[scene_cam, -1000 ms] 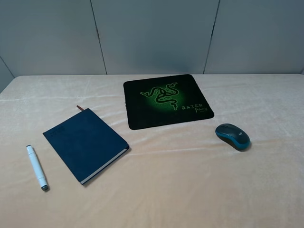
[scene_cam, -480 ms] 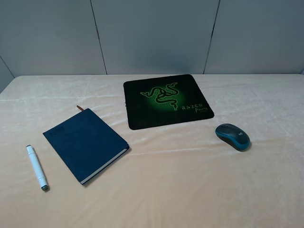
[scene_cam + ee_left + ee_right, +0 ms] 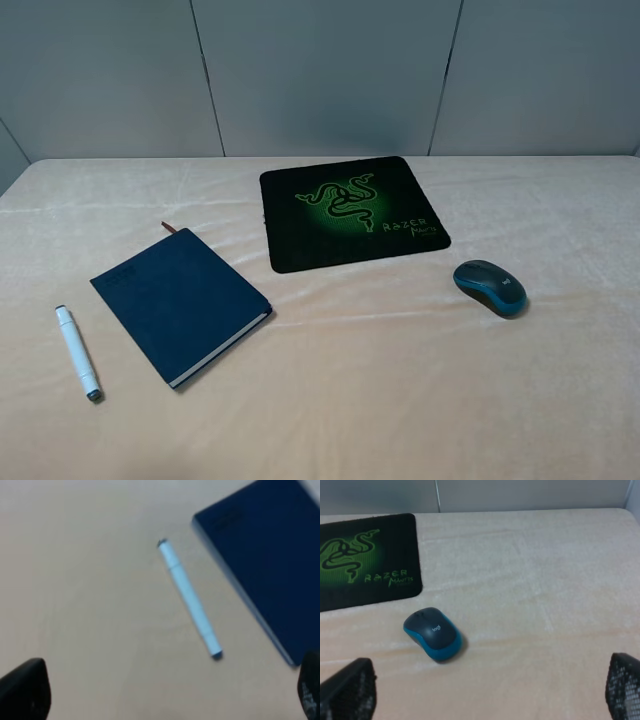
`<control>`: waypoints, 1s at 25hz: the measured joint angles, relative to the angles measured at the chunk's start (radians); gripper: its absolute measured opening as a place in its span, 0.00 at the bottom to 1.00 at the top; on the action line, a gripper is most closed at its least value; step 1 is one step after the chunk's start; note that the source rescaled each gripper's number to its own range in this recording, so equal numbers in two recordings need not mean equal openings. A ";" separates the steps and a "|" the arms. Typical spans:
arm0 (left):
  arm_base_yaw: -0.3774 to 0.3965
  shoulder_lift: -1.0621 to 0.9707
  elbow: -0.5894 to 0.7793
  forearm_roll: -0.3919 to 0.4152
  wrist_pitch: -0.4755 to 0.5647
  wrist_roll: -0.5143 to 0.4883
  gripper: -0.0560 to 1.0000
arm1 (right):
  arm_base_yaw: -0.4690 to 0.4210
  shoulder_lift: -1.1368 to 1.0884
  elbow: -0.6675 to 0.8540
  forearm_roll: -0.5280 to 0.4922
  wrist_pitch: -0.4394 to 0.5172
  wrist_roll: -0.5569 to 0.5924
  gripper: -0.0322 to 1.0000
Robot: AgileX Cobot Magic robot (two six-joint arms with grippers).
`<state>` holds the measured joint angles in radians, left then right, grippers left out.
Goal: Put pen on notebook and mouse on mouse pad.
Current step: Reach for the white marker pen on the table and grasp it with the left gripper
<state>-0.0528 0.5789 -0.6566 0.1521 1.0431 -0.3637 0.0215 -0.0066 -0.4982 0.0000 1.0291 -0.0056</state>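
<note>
The white pen point(image 3: 77, 353) lies on the cloth at the front left, just left of the navy notebook point(image 3: 180, 302). At the back centre lies the black mouse pad point(image 3: 350, 212) with its green logo. The dark grey and blue mouse point(image 3: 490, 287) sits on the cloth to the front right of the pad. Neither arm shows in the exterior high view. My left gripper point(image 3: 167, 690) hovers open, high and still short of the pen point(image 3: 190, 597). My right gripper point(image 3: 485, 687) hangs open, high and well short of the mouse point(image 3: 432, 632), with the mouse pad point(image 3: 367, 560) beyond it.
A pale peach cloth point(image 3: 400, 380) covers the whole table. Grey wall panels point(image 3: 320, 70) stand behind the far edge. The table's right edge point(image 3: 632, 525) shows in the right wrist view.
</note>
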 joint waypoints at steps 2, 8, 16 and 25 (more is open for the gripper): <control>0.000 0.087 -0.002 0.000 -0.004 -0.035 0.99 | 0.000 0.000 0.000 0.000 0.000 0.000 1.00; 0.000 0.327 -0.005 0.003 -0.098 -0.089 0.99 | 0.000 0.000 0.000 0.000 0.000 0.000 1.00; 0.000 0.598 -0.002 -0.010 -0.283 -0.094 0.99 | 0.000 0.000 0.000 0.000 0.000 0.000 1.00; 0.000 0.832 0.021 -0.077 -0.442 -0.098 0.99 | 0.000 0.000 0.000 0.000 0.000 0.000 1.00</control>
<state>-0.0528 1.4112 -0.6353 0.0752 0.6010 -0.4617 0.0215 -0.0066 -0.4982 0.0000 1.0291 -0.0056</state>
